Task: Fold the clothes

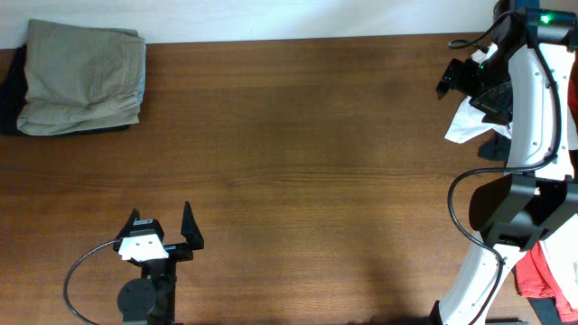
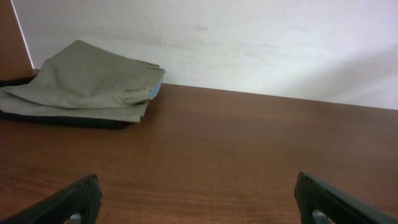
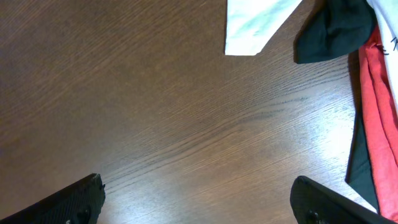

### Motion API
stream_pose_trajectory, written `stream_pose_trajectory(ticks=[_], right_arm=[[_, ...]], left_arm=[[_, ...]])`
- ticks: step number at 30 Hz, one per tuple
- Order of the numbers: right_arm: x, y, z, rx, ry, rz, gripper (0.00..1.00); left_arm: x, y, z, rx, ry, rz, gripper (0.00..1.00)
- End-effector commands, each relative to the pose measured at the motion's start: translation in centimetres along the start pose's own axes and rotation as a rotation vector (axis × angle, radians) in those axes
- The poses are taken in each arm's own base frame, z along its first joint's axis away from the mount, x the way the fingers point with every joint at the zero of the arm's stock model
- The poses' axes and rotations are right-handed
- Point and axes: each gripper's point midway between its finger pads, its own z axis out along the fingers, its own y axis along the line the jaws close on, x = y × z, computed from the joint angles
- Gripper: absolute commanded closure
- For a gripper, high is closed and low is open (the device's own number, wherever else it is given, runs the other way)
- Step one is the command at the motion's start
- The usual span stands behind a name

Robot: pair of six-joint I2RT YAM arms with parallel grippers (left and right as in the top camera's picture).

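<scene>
A folded khaki garment (image 1: pixel 83 77) lies at the table's far left corner on top of a dark garment (image 1: pixel 7 104); both show in the left wrist view, the khaki piece (image 2: pixel 87 84) over the dark one (image 2: pixel 62 119). A pile at the right edge holds a white cloth (image 1: pixel 468 125), a dark cloth (image 1: pixel 492 149) and a red cloth (image 1: pixel 542 271). In the right wrist view the white cloth (image 3: pixel 255 25), dark cloth (image 3: pixel 336 31) and red cloth (image 3: pixel 379 124) lie ahead. My left gripper (image 1: pixel 163 221) (image 2: pixel 198 199) is open and empty near the front left. My right gripper (image 1: pixel 456 77) (image 3: pixel 199 199) is open and empty over bare table beside the white cloth.
The brown wooden table (image 1: pixel 298 162) stretches between the two piles. A white wall (image 2: pixel 249 43) stands behind the far edge. My right arm's white links and cable (image 1: pixel 533 108) reach over the pile at the right.
</scene>
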Motion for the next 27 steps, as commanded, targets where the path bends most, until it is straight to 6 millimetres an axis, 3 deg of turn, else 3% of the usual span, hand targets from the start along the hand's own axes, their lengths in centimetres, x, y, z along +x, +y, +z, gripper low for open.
stream_pose_trajectory(ticks=[1, 10, 15, 20, 24, 27], right_arm=[[0.7, 0.4, -4.3, -0.032, -0.099, -0.013, 0.01], [4.8, 2.1, -14.6, -0.146, -0.329, -0.089, 0.01], [7.3, 2.7, -18.4, -0.191, -0.420, -0.134, 0.01], [8.4, 1.3, -21.6, -0.172, -0.538, -0.130, 0.02], [9.3, 0.9, -23.6, -0.210, -0.612, -0.127, 0.01], [11.2, -0.1, -24.5, -0.247, -0.690, -0.125, 0.01]], left_arm=[[0.0, 0.1, 0.0, -0.008, -0.003, 0.006, 0.01], [0.0, 0.1, 0.0, -0.008, -0.004, 0.006, 0.01], [0.0, 0.1, 0.0, -0.008, -0.003, 0.006, 0.01], [0.0, 0.1, 0.0, -0.008, -0.003, 0.006, 0.01], [0.0, 0.1, 0.0, -0.008, -0.004, 0.006, 0.01], [0.0, 0.1, 0.0, -0.008, -0.004, 0.006, 0.01]])
